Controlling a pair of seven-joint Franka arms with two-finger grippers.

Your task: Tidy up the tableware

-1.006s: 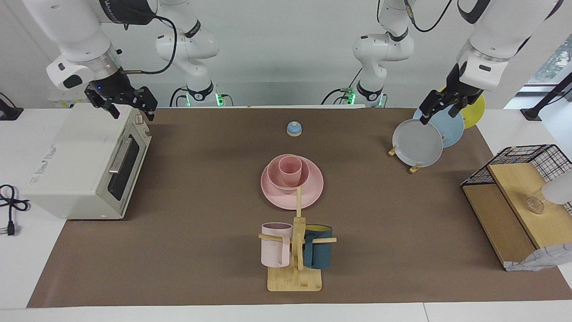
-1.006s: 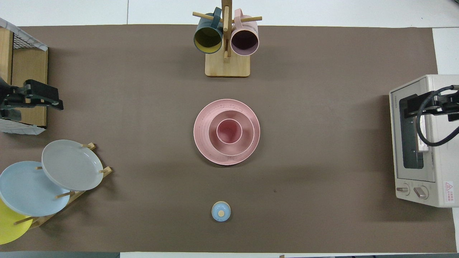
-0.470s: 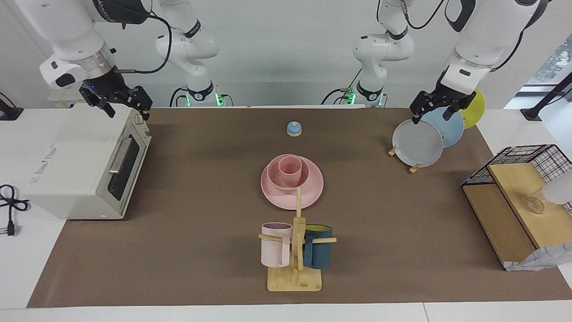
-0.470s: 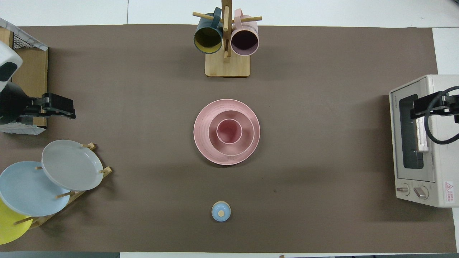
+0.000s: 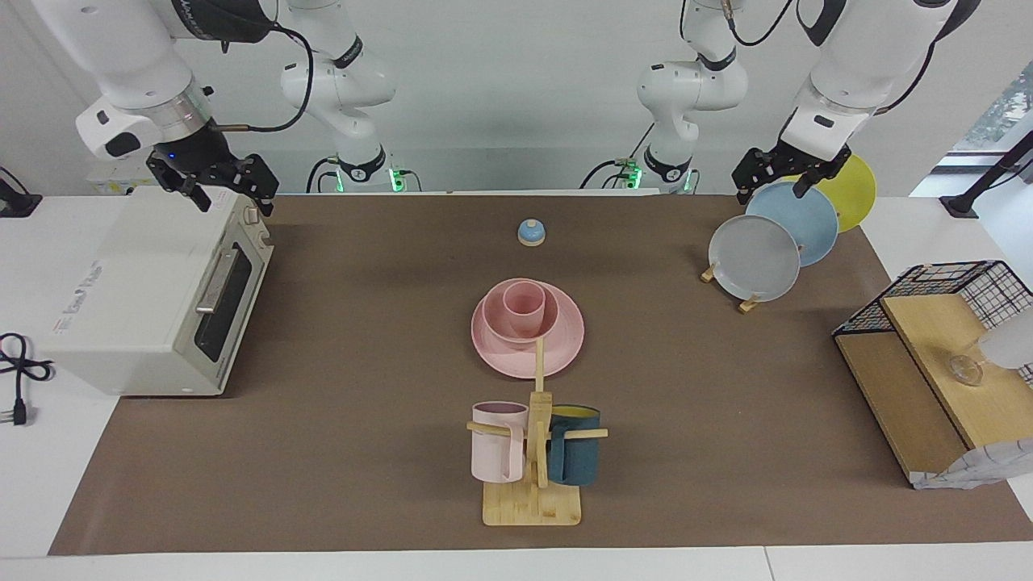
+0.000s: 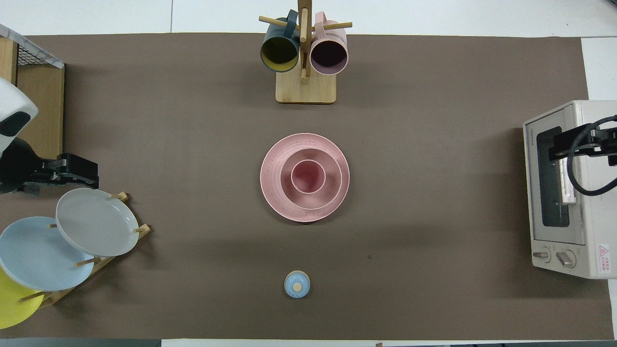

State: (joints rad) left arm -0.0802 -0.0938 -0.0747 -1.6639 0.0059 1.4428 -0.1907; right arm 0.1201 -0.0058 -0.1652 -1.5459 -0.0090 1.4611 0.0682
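Cup (image 5: pixel 524 307), bowl (image 5: pixel 520 319) and plate (image 5: pixel 528 330) are nested mid-worktop, well apart from both empty, spread-jawed grippers, the left gripper (image 5: pixel 781 178) over racked plates (image 5: pixel 775 234), the right gripper (image 5: pixel 216 182) over the oven (image 5: pixel 153 290).

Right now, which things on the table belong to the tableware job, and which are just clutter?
Job:
pink plate
pink bowl, on the plate
pink cup, in the bowl

Clutter:
toaster oven
mug tree with two mugs
plate rack
blue bell
wire shelf
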